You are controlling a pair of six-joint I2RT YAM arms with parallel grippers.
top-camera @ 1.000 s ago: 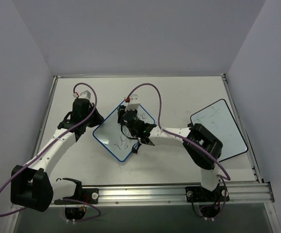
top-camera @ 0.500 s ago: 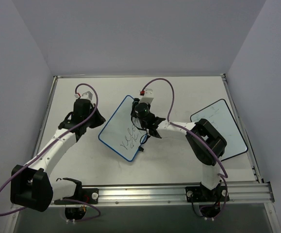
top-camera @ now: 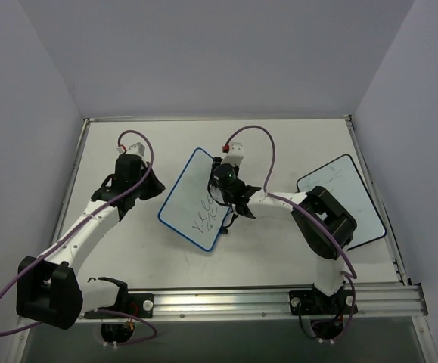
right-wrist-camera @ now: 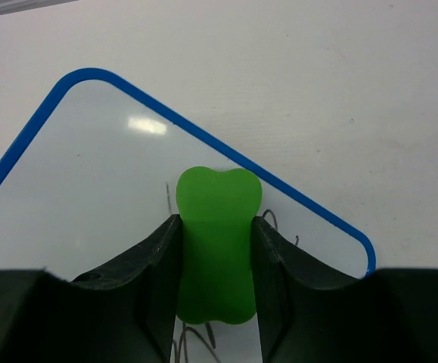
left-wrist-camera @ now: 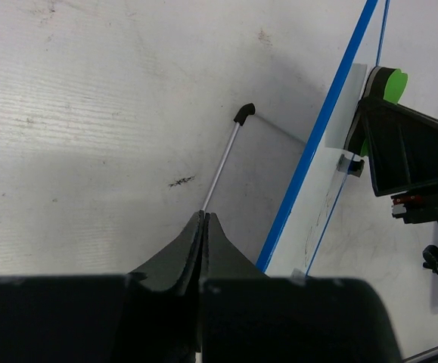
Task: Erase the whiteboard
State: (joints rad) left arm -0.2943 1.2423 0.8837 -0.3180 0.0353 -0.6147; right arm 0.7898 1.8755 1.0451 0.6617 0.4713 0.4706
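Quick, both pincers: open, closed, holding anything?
Left pincer: closed, holding nothing.
Right pincer: closed on the green eraser, over the whiteboard.

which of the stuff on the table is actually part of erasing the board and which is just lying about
For the job:
- blue-framed whiteboard with dark handwriting
- green eraser, gripped in the right hand over the board
- left hand, shut and empty beside the board's edge

Lying about:
- black-framed white board at the far right
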